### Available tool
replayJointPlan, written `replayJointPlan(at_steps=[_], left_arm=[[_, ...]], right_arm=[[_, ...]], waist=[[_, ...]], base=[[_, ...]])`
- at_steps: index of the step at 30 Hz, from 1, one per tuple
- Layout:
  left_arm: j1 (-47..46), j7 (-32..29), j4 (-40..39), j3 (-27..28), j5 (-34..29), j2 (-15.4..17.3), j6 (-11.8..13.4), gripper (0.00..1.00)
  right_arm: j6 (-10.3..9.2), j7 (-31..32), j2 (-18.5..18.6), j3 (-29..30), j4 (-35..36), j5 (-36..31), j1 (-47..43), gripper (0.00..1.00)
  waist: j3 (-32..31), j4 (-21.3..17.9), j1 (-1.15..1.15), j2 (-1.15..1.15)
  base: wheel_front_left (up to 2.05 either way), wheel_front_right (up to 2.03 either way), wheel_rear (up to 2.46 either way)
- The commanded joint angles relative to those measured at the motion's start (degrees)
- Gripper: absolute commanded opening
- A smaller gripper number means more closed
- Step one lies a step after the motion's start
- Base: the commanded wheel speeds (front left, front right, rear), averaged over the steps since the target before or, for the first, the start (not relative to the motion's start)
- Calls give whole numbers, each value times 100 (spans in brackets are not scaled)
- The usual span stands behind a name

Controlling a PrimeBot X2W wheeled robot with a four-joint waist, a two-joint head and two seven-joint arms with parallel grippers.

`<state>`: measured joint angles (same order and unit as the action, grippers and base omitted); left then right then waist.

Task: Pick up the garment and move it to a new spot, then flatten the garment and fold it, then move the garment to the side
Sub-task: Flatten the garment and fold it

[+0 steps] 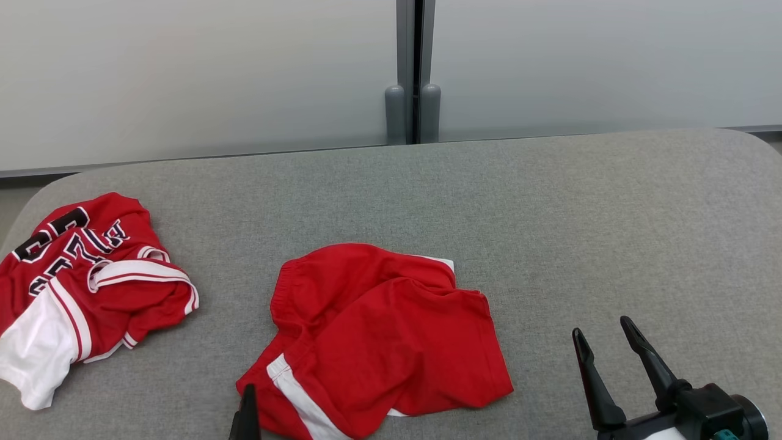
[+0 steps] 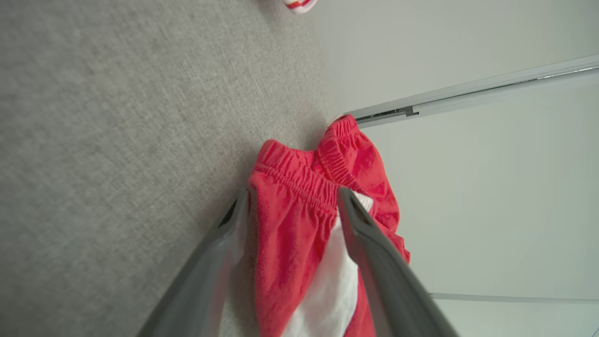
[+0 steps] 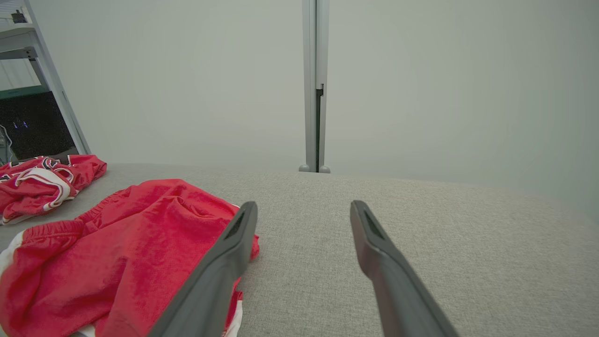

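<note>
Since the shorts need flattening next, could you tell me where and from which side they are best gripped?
I would take the red shorts by the gathered elastic waistband, coming from their left with the left hand. That band is a thick, exposed edge along the shorts' left side, nearest that open hand; the middle is rumpled folds.

Text check | red jersey (image 1: 79,256), left end of the surface (image 1: 550,214): black white-edged block characters, upside down and creased, I can't make out a word or number | red shorts (image 1: 379,330): I read nothing on them
</note>
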<state>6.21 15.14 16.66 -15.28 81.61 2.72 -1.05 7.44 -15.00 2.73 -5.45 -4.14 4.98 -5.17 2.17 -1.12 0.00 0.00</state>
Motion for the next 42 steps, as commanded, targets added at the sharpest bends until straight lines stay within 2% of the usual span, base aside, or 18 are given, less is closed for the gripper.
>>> replayJointPlan(at_steps=[1, 5, 6, 8, 10, 15, 22, 23, 24, 25, 27, 29, 37, 42], left_arm=[[124, 1, -124, 81, -486, 28, 110, 100], [469, 1, -778, 280, -2308, 26, 305, 100], [469, 1, -778, 280, -2308, 26, 305, 100], [554, 0, -1034, 129, -3038, 52, 304, 100], [410, -24, -1119, -152, -3576, 253, 289, 100], [-284, -709, -862, -656, -4362, 688, 547, 100], [-919, -1745, -330, -746, -4646, 1167, 883, 100], [-931, -1864, -294, -735, -4601, 1177, 918, 96], [-919, -1969, -285, -710, -4536, 1201, 925, 51], [-873, -2044, -312, -691, -4504, 1246, 941, 39], [-752, -2177, -402, -673, -4419, 1331, 914, 27], [-633, -2337, -511, -719, -4284, 1356, 789, 0], [-290, -2674, -791, -756, -4048, 1468, 776, 0], [370, -2474, -1316, -436, -3797, 1521, 1025, 0]], right_arm=[[9, -28, 30, 16, -12, -21, -76, 100], [9, -28, 31, 13, 5, -42, -132, 100], [9, -28, 31, 13, 5, -42, -132, 100], [9, -28, 31, 31, 22, -27, -147, 100], [9, -28, 30, 13, 20, -13, -155, 100], [9, -28, 30, -131, -11, 41, -39, 100], [8, -28, 29, -153, -14, 111, -42, 100], [8, -28, 29, -152, -13, 119, -49, 100], [7, -28, 30, -143, -11, 138, -61, 100], [7, -28, 32, -129, -8, 157, -77, 100], [7, -28, 30, -99, 14, 171, -93, 100], [7, -28, 30, -57, 39, 203, -97, 100], [7, -28, 29, -15, 46, 258, 3, 100], [7, -28, 30, 58, 59, 229, -66, 100]], waist=[[-86, 38, 0, 0], [-161, -17, 0, 0], [-161, -17, 0, 0], [-168, -44, 0, 0], [-168, -83, 0, 0], [-127, -295, 0, 0], [-64, -601, 0, 0], [-57, -624, 0, 0], [-52, -643, 0, 0], [-45, -654, 0, 0], [-22, -653, 0, 0], [11, -617, 0, 0], [84, -361, 0, 0], [31, -219, 0, 0]], base=[[0, 0, 0], [0, 0, 0], [0, 0, 0], [0, 0, 0], [0, 0, 0], [0, 0, 0], [0, 0, 0], [0, 0, 0], [0, 0, 0], [0, 0, 0], [0, 0, 0], [0, 0, 0], [0, 0, 0], [0, 0, 0]])
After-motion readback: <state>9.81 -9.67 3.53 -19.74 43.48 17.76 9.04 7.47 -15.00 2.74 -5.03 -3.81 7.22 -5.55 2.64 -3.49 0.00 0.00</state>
